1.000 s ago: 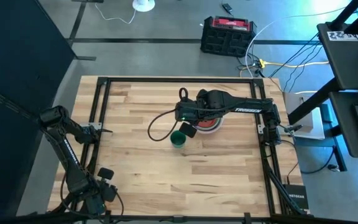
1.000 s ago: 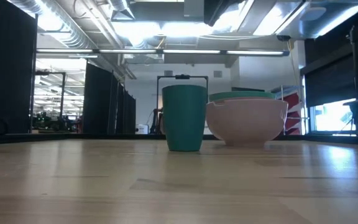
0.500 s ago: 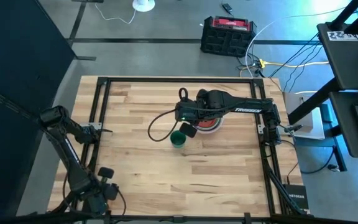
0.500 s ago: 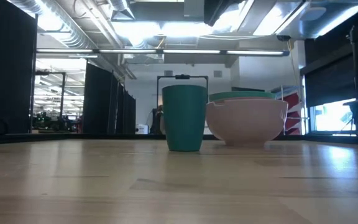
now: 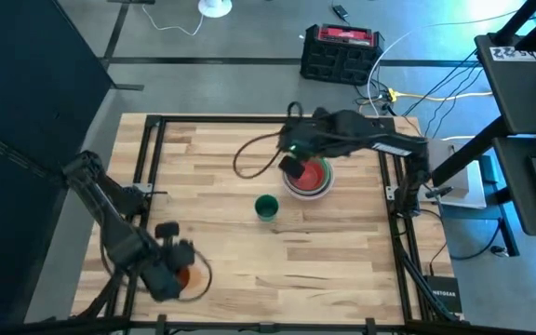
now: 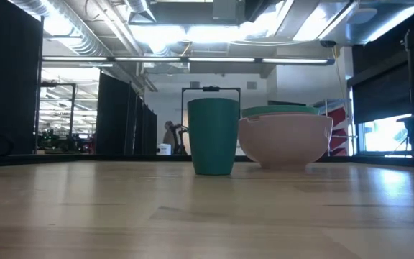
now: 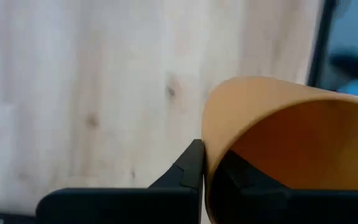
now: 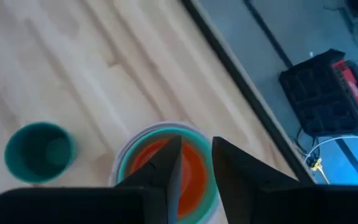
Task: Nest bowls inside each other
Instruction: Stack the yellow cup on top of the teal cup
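While I monitor the overhead feed, the left gripper (image 5: 177,265) sits near the front-left corner of the surface (image 5: 333,251), its fingers closed on the rim of an orange bowl (image 7: 291,143) — one finger outside the wall, one inside. On the left wrist feed the orange bowl is tilted, its opening facing the camera. The right gripper (image 5: 291,167) hovers at the far-centre of the surface, directly over the stacked bowls (image 5: 310,179); its fingers (image 8: 166,165) stand narrowly apart and I see nothing between them. That stack reads, from outside in, pale outer bowl, green bowl (image 8: 211,186), red bowl (image 8: 194,171). On the low feed the pink outer wall (image 6: 286,140) rests flat on the surface, with a green rim just above it. A teal cup (image 5: 266,207) stands upright near the stack, toward the front-left of it — apart, not touching.
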Robot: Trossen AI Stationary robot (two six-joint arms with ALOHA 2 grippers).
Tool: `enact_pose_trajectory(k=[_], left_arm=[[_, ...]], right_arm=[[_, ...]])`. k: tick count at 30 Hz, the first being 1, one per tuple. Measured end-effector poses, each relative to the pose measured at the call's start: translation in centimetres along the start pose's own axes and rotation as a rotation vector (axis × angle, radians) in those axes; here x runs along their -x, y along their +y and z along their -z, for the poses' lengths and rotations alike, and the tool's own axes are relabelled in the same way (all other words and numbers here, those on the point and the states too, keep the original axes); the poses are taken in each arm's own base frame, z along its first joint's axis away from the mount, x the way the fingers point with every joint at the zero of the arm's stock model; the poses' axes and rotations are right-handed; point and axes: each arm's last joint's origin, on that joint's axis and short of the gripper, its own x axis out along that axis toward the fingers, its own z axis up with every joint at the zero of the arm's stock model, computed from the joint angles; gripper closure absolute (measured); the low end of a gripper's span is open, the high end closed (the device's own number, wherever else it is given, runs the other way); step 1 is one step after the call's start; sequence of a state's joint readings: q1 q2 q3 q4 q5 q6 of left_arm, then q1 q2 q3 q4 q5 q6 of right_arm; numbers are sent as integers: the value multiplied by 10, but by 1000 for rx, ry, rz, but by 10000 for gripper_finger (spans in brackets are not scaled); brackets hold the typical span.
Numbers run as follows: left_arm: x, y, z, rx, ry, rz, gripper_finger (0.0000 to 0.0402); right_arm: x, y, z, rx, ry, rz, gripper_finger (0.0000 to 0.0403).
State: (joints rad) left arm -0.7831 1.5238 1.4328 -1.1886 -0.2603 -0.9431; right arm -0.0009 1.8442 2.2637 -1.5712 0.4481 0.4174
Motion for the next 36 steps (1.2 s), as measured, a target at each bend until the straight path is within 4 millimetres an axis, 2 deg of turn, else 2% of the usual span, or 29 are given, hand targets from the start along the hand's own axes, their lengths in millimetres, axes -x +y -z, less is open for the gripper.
enact_pose_trajectory(k=[8, 12, 15, 20, 36], left_arm=[[56, 46, -50, 266, -272, -84, 402], [64, 72, -77, 348, -382, -54, 402], [62, 92, -95, 381, -400, -47, 401], [58, 123, -118, 407, -408, -17, 401], [45, 202, -162, 766, -404, 248, 401]], right_arm=[[35, -40, 7, -87, -95, 19, 329], [51, -51, 13, -113, -133, 2, 329], [62, -58, 18, -147, -158, -10, 329], [67, -61, 21, -155, -162, -41, 329], [68, -61, 22, -132, -158, -56, 329]])
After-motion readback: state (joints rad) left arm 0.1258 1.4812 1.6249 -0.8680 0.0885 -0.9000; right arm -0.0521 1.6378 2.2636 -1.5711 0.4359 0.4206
